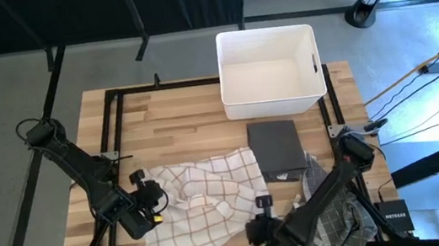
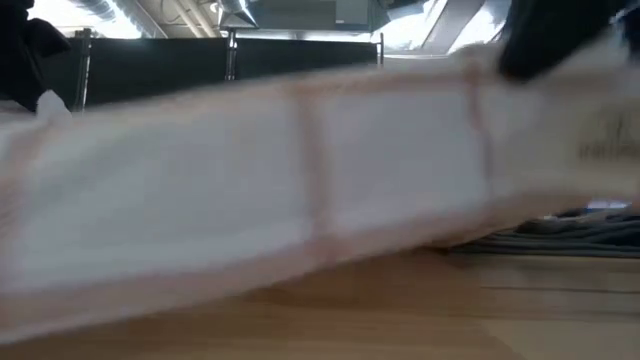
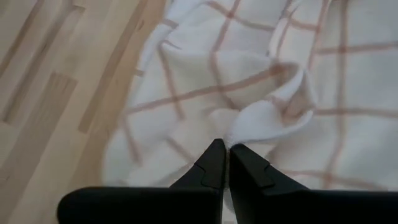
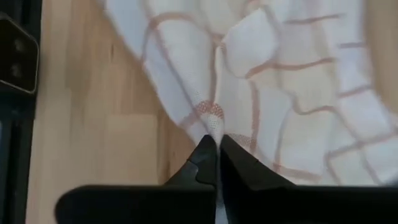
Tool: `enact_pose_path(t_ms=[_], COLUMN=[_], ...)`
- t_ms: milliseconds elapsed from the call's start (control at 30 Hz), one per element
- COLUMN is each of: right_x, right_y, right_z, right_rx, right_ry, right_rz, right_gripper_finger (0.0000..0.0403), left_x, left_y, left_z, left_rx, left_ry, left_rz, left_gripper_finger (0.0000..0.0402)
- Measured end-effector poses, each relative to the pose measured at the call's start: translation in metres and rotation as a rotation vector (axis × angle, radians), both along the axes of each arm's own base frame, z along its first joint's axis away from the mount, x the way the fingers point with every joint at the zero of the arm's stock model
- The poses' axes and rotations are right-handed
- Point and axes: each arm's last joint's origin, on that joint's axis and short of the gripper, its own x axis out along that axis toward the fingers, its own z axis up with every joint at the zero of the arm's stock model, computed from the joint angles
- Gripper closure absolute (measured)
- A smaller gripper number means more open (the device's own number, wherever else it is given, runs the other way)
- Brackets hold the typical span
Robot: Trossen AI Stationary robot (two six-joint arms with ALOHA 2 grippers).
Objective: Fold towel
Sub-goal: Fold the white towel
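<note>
Right claw: as you looked past its fingers, the right claw (image 4: 216,144) was pinched shut on the towel (image 1: 205,206) at a hemmed edge where the cloth bunched to a point, near the table's front edge.
Left claw: the left claw (image 3: 225,152) was likewise closed, nipping a raised fold of the towel at its left side.
Towel: it lay rumpled on the table (image 1: 176,116) between the two arms, white with thin brown checks, creased rather than flat; in the low view part of it hung clear of the wood.
Handling: you could judge it light, limp and not slippery; it would sag and drag wherever you did not hold it, so nothing fragile, but no stiffness to help you.
Where to hold: the hem corners looked best to you, since a pinch on a mid-cloth fold would gather layers and skew the fold line.
Nearby: a dark cloth (image 1: 278,147) and a bin (image 1: 267,57) lay beyond, apart from the towel.
</note>
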Motion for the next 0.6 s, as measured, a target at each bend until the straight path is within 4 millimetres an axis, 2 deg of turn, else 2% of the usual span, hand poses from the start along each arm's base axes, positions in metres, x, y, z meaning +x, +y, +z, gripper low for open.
enact_pose_path(t_ms=[133,300,600], right_x=[-0.013,-0.012,0.007], right_y=[0.005,0.009,-0.008], right_z=[0.016,0.017,-0.038], right_rx=[-0.021,-0.003,0.144], right_ry=[-0.082,-0.126,0.022], right_rz=[-0.031,-0.033,-0.12], right_gripper_finger=[0.0393,0.0391,0.039], left_x=[0.0,0.0,-0.006], left_y=[0.0,0.0,0.007], left_z=[0.0,0.0,-0.001], left_rx=[0.0,0.001,0.041], left_ry=[0.01,0.014,0.064], left_rz=[-0.012,-0.015,0.038], left_gripper_finger=[0.0394,0.0394,0.0394])
